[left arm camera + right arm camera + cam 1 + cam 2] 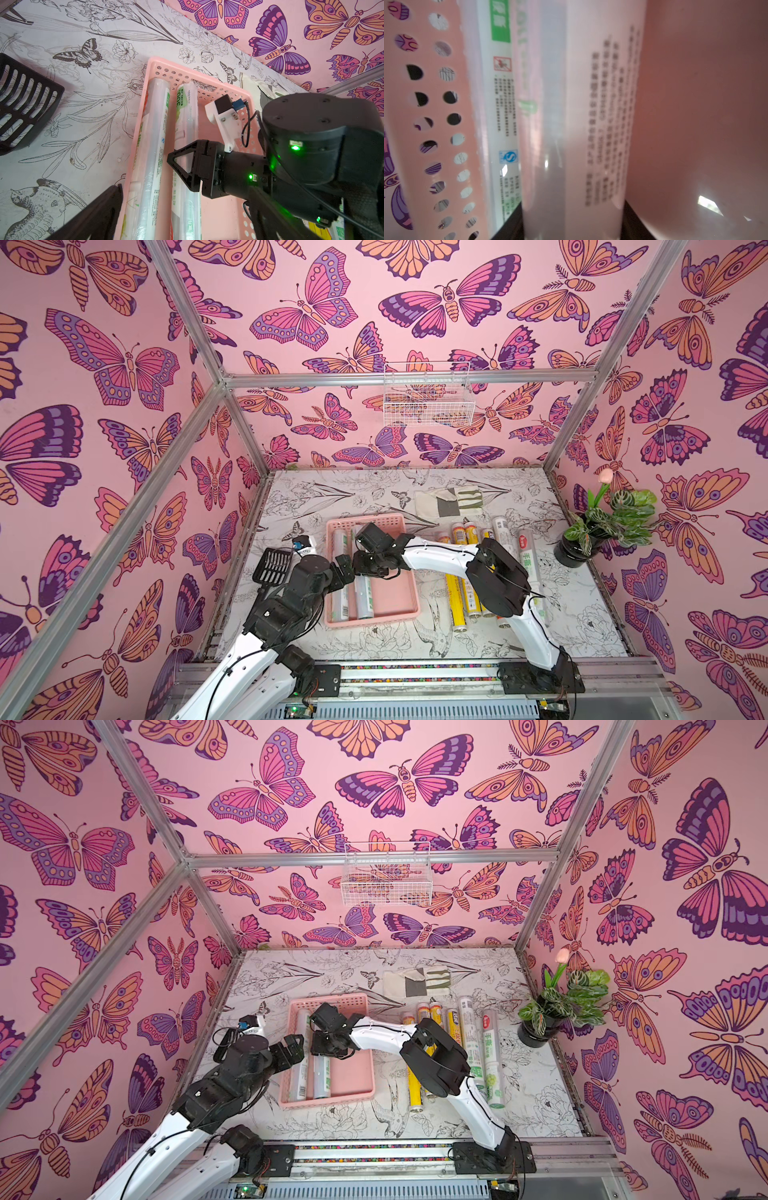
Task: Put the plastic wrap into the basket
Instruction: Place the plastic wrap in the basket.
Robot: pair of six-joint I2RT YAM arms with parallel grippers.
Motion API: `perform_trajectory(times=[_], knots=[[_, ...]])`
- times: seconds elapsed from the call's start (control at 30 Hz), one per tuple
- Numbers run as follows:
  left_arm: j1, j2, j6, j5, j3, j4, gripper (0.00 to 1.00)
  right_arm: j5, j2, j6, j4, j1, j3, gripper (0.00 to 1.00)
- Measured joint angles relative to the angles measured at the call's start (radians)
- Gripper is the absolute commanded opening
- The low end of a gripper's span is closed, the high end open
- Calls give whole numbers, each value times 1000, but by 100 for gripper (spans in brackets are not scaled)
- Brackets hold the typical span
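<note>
While right jaws clamp a roll (185, 116) | left jaws wide | floral tabletop (582, 614) (butterfly walls (124, 364))

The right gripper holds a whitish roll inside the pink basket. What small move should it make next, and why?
Probably open the right gripper and let go. The whitish roll it holds seems to lie on the floor of the pink basket, alongside the other whitish roll, so nothing remains to carry.
</note>
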Motion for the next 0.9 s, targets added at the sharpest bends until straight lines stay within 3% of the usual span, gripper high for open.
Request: perform_trajectory(times=[0.4,0.9], knots=[[1,7,0,0,0,0,100,-3,0,2,-3,1,10,61],[2,45,-1,5,5,0,100,-31,-68,19,42,-8,-43,61]])
